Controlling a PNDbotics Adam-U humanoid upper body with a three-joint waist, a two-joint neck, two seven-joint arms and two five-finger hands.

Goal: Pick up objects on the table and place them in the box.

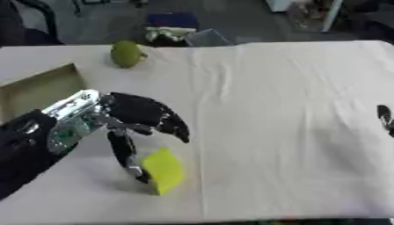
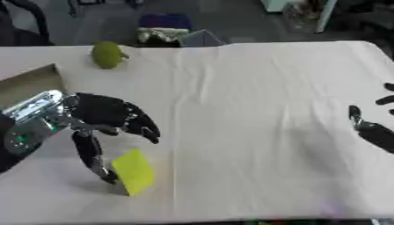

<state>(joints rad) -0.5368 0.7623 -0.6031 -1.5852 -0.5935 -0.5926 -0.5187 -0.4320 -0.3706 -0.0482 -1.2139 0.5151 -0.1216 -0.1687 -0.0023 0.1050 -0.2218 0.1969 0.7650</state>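
Reaching over the yellow block [image 1: 163, 170], left hand [image 1: 138, 115] has fingers spread and curved above it, thumb down touching the block's left side, fingers not closed on it; block stands tilted on the white-clothed tabletop [image 1: 277, 132] near the front edge. Box [image 1: 34, 90] sits behind-left of the block, green fruit [image 1: 126, 54] far behind it, right hand [image 2: 373, 129] well to its right, fingers relaxed

The left hand [image 1: 138, 121] hangs just above the yellow block [image 1: 164, 170], fingers spread and bent, thumb touching its side. The right hand [image 2: 373, 129] rests far to the right of the block, fingers up.
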